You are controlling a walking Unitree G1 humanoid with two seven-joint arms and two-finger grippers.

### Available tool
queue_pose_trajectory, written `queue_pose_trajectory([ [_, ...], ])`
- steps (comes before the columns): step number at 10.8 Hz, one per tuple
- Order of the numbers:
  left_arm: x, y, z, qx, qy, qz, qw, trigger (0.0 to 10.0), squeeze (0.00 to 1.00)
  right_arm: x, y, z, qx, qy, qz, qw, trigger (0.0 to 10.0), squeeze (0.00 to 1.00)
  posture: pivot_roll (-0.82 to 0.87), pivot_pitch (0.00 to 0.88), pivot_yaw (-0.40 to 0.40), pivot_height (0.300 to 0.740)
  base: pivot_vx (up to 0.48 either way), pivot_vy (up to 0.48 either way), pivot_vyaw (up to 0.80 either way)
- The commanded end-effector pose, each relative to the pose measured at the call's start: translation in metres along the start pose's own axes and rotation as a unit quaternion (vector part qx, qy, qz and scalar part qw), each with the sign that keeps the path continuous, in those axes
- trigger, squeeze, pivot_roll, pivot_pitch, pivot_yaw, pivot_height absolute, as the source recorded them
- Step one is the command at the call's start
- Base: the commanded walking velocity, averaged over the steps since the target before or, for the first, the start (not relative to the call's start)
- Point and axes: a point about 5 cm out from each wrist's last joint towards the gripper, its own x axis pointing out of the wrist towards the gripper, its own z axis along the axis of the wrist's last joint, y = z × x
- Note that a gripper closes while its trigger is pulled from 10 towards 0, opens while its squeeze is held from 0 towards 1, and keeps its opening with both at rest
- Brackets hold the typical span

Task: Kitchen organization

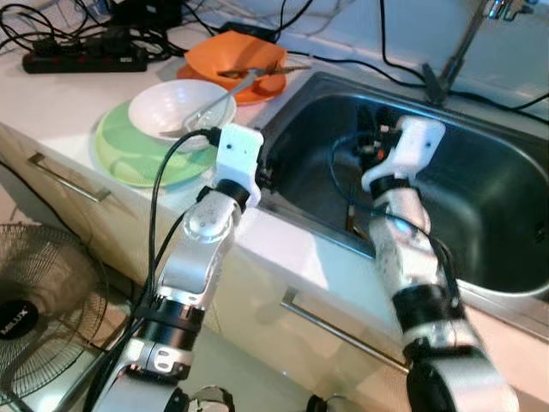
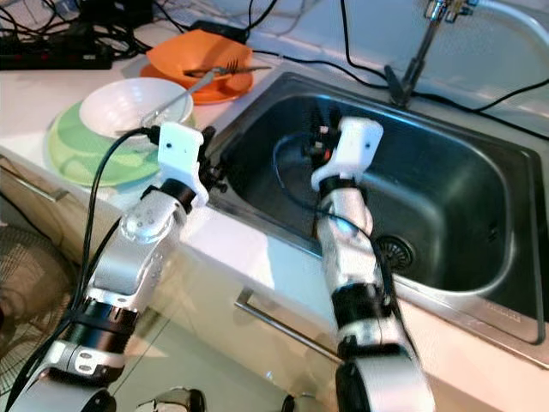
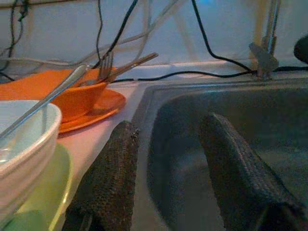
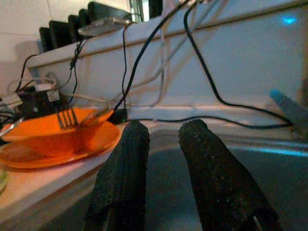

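Nearest to the robot, at the front edge of the bench [image 1: 292, 249], the left end effector [image 3: 166, 159] hovers over the sink's left rim with its two fingers apart and nothing between them. The right end effector [image 4: 161, 154] reaches into the empty steel sink [image 2: 446, 206], pointing toward the back of the basin; its fingers stand a little apart and also hold nothing. Just beside the left end effector, on the bench, sits a white bowl [image 1: 180, 107] with a long utensil [image 1: 210, 103] leaning in it, stacked on a green plate [image 1: 120, 154]. Farther, near the back left corner of the sink, an orange bowl [image 1: 233, 58] with a fork [image 2: 214, 67] rests on an orange plate [image 1: 262, 87]. I judge that the step is to bring these dishes to the sink. To do it well, the left arm should take the white bowl by its near rim, keep it level so the utensil does not slide out, and lift clear of the sink edge. Black cables [image 1: 77, 39] at the back edge are a risk to catch.
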Motion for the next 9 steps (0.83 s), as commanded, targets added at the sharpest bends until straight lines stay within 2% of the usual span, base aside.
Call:
queue_pose_trajectory([
  [1,0.0,0.0,0.002,0.026,-0.008,0.01,1.0,10.0,0.0,-0.001,0.002,0.0,-0.005,0.006,0.002,1.0,10.0,0.0,0.05,0.066,-0.029,0.74,0.0,0.0,0.0],
  [2,0.003,0.01,0.018,0.092,-0.035,0.05,0.994,10.0,0.0,-0.003,0.004,-0.002,0.001,0.011,-0.002,1.0,10.0,0.0,0.05,0.061,-0.025,0.74,0.0,0.0,0.0],
  [3,0.008,0.024,0.037,0.156,-0.053,0.089,0.982,10.0,0.0,-0.005,0.008,-0.004,0.006,0.015,-0.001,1.0,10.0,0.0,0.06,0.056,-0.024,0.74,0.0,0.0,0.0],
  [4,0.011,0.03,0.045,0.181,-0.055,0.098,0.977,10.0,0.0,-0.005,0.009,-0.005,0.008,0.018,0.0,1.0,10.0,0.0,0.06,0.055,-0.024,0.74,0.0,0.0,0.0],
  [5,0.017,0.038,0.058,0.192,-0.064,0.101,0.974,10.0,0.0,-0.005,0.01,-0.007,0.01,0.023,-0.002,1.0,10.0,0.0,0.07,0.046,-0.023,0.74,0.0,0.0,0.0],
  [6,0.02,0.041,0.066,0.167,-0.071,0.101,0.978,10.0,0.0,-0.005,0.01,-0.007,0.009,0.026,-0.003,1.0,10.0,0.0,0.06,0.044,-0.022,0.74,0.0,0.0,0.0],
  [7,0.025,0.059,0.074,0.12,-0.062,0.092,0.987,10.0,0.0,-0.005,0.01,-0.007,0.01,0.028,-0.005,1.0,10.0,0.0,0.07,0.04,-0.022,0.74,0.0,0.0,0.0],
  [8,0.026,0.085,0.073,0.112,-0.039,0.1,0.988,10.0,0.0,-0.006,0.01,-0.008,0.012,0.029,-0.005,0.999,10.0,0.0,0.07,0.038,-0.016,0.74,0.0,0.0,0.0],
  [9,0.025,0.106,0.07,0.123,-0.012,0.096,0.988,10.0,0.0,-0.006,0.011,-0.009,0.013,0.03,-0.005,0.999,10.0,0.0,0.08,0.034,-0.014,0.74,0.0,0.0,0.0],
])
